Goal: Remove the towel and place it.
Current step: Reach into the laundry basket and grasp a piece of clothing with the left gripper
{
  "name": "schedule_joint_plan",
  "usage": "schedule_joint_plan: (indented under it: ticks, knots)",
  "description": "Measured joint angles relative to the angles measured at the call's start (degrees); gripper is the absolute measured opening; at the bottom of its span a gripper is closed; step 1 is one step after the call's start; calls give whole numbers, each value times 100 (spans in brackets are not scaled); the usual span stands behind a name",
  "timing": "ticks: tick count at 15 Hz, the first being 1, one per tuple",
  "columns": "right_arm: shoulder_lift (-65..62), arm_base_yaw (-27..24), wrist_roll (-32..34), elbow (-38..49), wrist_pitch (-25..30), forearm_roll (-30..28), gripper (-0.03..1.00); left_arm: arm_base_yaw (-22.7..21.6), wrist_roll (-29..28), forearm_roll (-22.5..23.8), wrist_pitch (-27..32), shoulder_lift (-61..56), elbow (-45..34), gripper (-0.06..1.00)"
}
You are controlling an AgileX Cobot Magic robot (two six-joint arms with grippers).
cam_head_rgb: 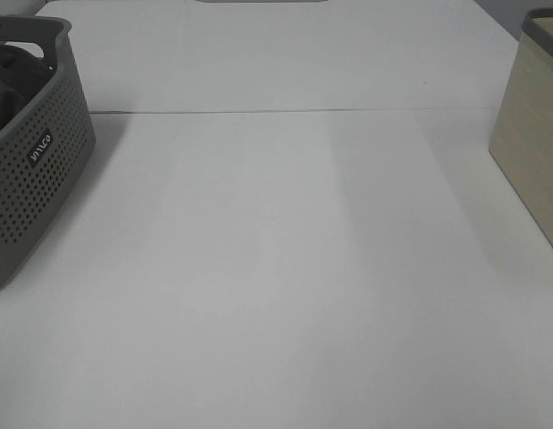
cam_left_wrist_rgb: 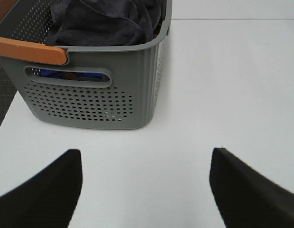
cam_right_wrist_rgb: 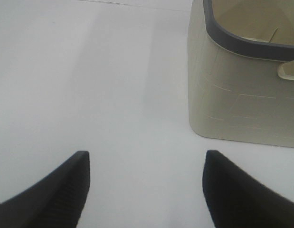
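The dark charcoal-grey towel (cam_left_wrist_rgb: 101,21) lies bunched inside the grey perforated basket (cam_left_wrist_rgb: 94,95). A bit of dark cloth (cam_head_rgb: 8,85) shows in the basket (cam_head_rgb: 35,161) at the far left of the exterior view. My left gripper (cam_left_wrist_rgb: 146,183) is open and empty above the table, a short way in front of the basket's end wall. My right gripper (cam_right_wrist_rgb: 147,183) is open and empty above the table, near the beige bin (cam_right_wrist_rgb: 241,90). Neither gripper shows in the exterior view.
The basket has an orange handle (cam_left_wrist_rgb: 30,50), and something blue (cam_left_wrist_rgb: 66,74) shows through its handle slot. The beige bin (cam_head_rgb: 531,134) with a dark rim stands at the right edge. The white table (cam_head_rgb: 285,268) has a seam across its far part.
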State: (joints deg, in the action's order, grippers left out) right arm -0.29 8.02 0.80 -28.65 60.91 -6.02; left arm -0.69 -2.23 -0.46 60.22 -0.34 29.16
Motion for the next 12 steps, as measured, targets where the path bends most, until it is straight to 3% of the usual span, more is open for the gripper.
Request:
schedule_joint_plan:
  ticks: [12]
  knots:
    - [0,0,0,0,0,0,66,0,0,0,0,0,0,70]
